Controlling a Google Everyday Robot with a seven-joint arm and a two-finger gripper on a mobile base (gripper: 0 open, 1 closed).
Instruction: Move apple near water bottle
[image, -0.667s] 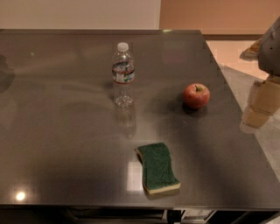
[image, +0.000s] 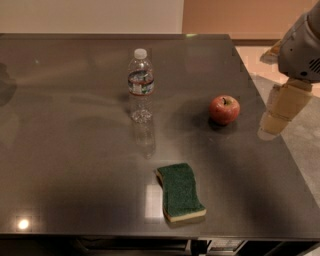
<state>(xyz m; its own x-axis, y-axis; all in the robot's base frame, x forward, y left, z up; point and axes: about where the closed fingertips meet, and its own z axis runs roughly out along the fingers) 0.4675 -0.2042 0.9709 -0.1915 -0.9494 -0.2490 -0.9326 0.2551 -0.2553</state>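
Since the earlier frame the pincer has slid a little inward along the right side of the view, closer to the apple. The apple, the water bottle and the green sponge lie where they did.

Only part of the arm shows. Its grey housing is cut off by the top and right edges of the view. The pincer hangs below it as a pale beige, blurred shape over the right edge of the worktop. It is wide apart. It holds nothing and stands clear of the apple.

The apple sits on the worktop right of centre, near the right edge and well apart from the water bottle. It rests on its base with the short stem on top, pointing up. It is round, with no clear long axis.

The water bottle stands upright left of the apple, white cap up and long axis vertical. Its faint reflection runs toward the near edge.

The green sponge lies flat nearer the camera, green face up over a pale layer, its long axis running roughly from near to far.

The worktop's left side and near corners are cut off, and what sits below its front edge is too dark to make out.
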